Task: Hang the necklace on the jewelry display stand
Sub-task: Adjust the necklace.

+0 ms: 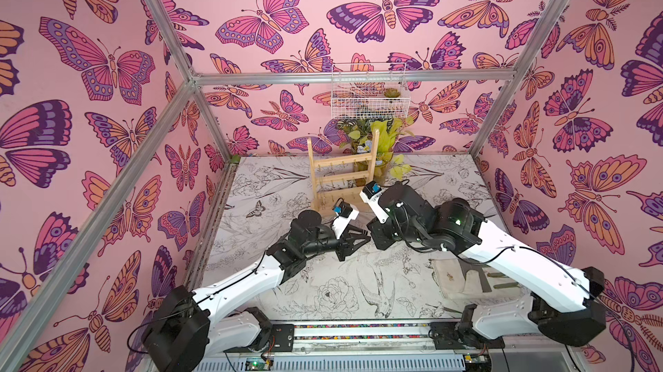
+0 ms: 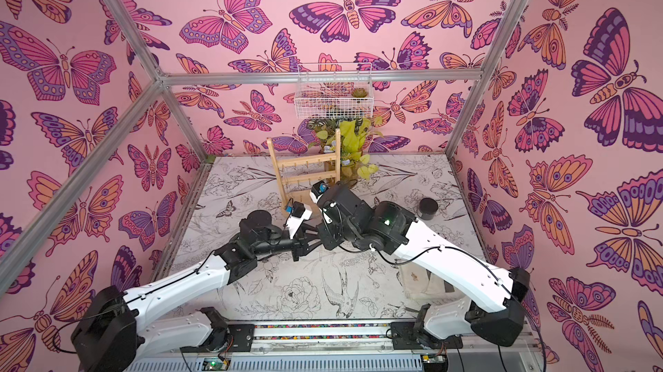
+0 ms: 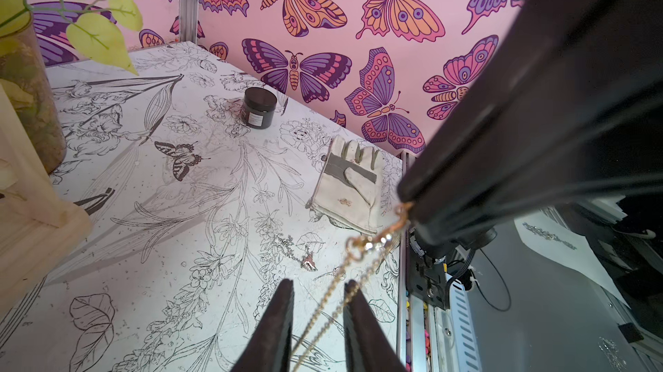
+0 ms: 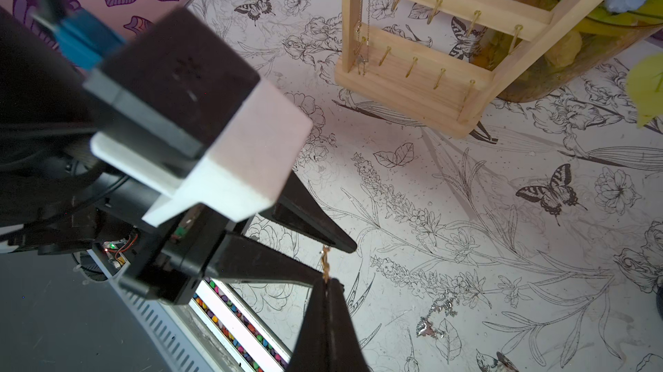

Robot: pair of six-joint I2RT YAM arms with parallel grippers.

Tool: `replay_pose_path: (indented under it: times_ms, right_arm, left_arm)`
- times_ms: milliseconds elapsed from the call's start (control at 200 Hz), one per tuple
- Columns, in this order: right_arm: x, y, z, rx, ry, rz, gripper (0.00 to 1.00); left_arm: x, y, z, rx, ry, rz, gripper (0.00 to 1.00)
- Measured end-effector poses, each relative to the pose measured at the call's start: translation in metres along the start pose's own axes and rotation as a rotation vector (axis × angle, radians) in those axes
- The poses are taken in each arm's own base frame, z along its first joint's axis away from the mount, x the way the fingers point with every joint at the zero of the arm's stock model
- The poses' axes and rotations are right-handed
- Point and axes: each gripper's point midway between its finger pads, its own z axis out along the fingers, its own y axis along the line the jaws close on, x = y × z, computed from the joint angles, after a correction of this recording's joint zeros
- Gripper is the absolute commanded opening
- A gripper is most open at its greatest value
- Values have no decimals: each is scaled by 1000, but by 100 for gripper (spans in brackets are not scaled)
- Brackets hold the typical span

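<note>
Right tool [image 4: 327, 280] is pressed tight together, and it has the necklace [image 3: 353, 252] pinched right at its tips, with the gold clasp end dangling just below the pinch. Left tool [image 3: 319, 282] is only partly spread, its 2 fingers [image 3: 283, 316] standing apart with a clear gap, and the fine gold chain runs straight through that gap. Whether either finger actually touches the chain, I cannot tell. The necklace is up in the air above the counter [image 3: 179, 209], stretched long and thin from the right tool's tips into the left tool's gap, so its long axis lies along the line joining the 2 tools. In both top views the chain is too fine to make out, but the 2 tools meet nose to nose over the middle of the counter, just in front of the jewelry display stand [image 1: 344, 173]. The stand is upright at the back, hooks facing the arms, apart from both tools. A silver chain [image 4: 364, 29] hangs at 1 post, and another silver piece [image 4: 437, 313] lies flat on the counter below.
</note>
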Motion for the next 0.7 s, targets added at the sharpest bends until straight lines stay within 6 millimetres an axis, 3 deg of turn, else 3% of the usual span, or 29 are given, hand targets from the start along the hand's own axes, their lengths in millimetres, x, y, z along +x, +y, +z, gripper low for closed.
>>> replay_pose_path:
  times_ms: [295,701]
  right_arm:
    - [-1,-1,1,8,-2,-12,2]
    - [-2,-2,1,14,-5,-14,2]
  left_arm:
    - [2,0,0,1,3,-1,18]
    - [2,0,0,1,3,-2,17]
